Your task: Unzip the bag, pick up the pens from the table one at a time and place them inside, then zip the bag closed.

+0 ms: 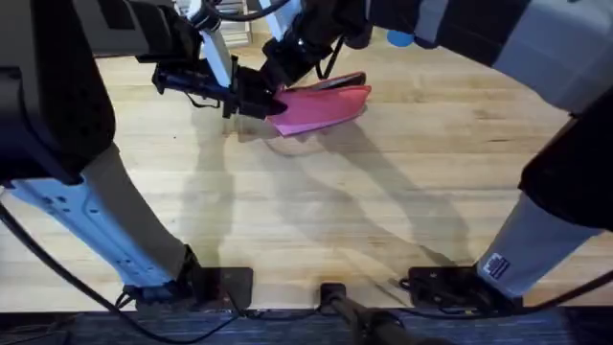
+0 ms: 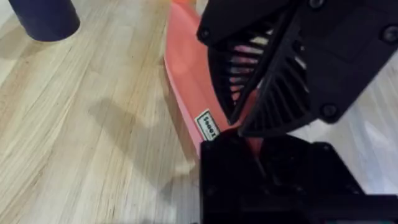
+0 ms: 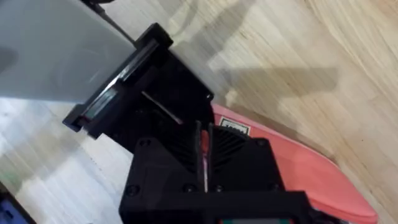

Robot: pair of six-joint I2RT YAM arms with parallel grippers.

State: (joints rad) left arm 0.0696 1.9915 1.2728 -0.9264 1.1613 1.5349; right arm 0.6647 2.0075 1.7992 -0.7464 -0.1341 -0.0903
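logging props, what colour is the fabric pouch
Pink fabric pencil pouch, clearest in the overhead view.

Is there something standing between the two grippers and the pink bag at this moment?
Nothing visible does. Both grippers are already at the bag, at its left end: the left gripper comes from the left side, the right gripper from above. A thin edge of the bag's fabric sits between the right gripper's closed fingers.

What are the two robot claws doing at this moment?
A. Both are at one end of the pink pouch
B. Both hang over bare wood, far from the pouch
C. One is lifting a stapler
A: the left gripper and the right gripper meet at the same end of the pink pouch on the table.
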